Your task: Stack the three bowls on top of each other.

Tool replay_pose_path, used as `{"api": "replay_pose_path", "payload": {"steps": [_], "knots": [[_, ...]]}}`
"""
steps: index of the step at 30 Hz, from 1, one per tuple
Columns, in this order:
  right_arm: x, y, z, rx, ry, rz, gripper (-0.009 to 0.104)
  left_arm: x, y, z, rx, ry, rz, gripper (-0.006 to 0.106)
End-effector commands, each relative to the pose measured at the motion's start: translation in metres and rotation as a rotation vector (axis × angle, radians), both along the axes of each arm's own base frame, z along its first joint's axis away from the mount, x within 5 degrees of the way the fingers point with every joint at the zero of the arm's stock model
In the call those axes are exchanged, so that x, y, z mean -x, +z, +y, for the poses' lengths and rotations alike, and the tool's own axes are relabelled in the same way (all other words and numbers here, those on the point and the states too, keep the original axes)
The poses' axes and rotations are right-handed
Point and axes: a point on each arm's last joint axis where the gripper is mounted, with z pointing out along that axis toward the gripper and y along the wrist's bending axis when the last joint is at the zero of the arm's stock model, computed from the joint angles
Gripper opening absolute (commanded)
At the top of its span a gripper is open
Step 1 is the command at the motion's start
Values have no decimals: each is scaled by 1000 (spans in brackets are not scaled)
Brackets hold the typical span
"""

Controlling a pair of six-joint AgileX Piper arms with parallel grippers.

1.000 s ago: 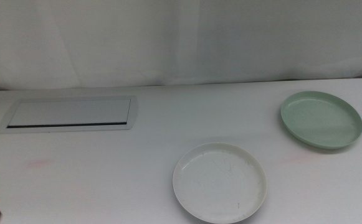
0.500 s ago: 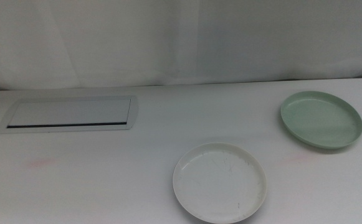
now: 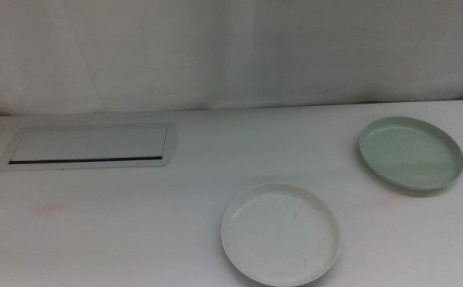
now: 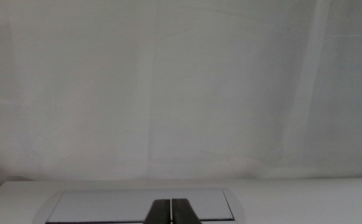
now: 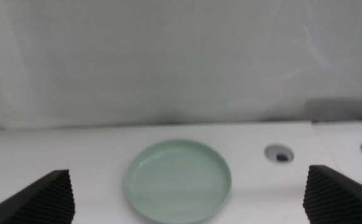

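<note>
White bowl (image 3: pixel 281 233): counter (image 3: pixel 135 223), near front, centre-right. Mint bowl (image 3: pixel 410 153): far right, well apart. My left gripper (image 4: pixel 171 211): jaws together, facing panel (image 4: pixel 137 205). My right gripper (image 5: pixel 187 193): jaws wide apart, facing mint bowl.

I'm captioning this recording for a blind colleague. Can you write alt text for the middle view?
Two shallow bowls sit apart on a white table: a white bowl near the front and a mint green bowl further back to its right. A flat white-grey panel with a dark slot lies at the left; neither arm's tool appears.
</note>
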Motion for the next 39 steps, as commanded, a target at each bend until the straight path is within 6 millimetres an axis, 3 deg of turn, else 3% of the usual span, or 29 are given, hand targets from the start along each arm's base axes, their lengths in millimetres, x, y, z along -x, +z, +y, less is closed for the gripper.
{"api": "replay_pose_path", "payload": {"steps": [1, 6, 14, 18, 23, 31, 39], "knots": [[-17, 10, 1, -17, -19, 96, 102, 1, -11, 0, 9, 2, 0, -1], [-56, 21, 3, -27, -45, 227, 102, 1, -11, 0, 9, 2, 0, -1], [-126, 21, -2, -39, -145, 468, 102, 1, -11, 0, 9, 2, 0, -1], [-169, 18, -15, -64, -129, 623, 102, 1, -11, 0, 9, 2, 0, -1], [-207, 12, -44, -115, -157, 691, 102, 1, -11, 0, 9, 2, 0, -1], [-244, -33, -63, -36, -211, 803, 102, 1, -11, 0, 9, 2, 0, -1], [-277, -104, -69, -83, -243, 978, 102, 1, -11, 0, 9, 2, 0, -1]]}}
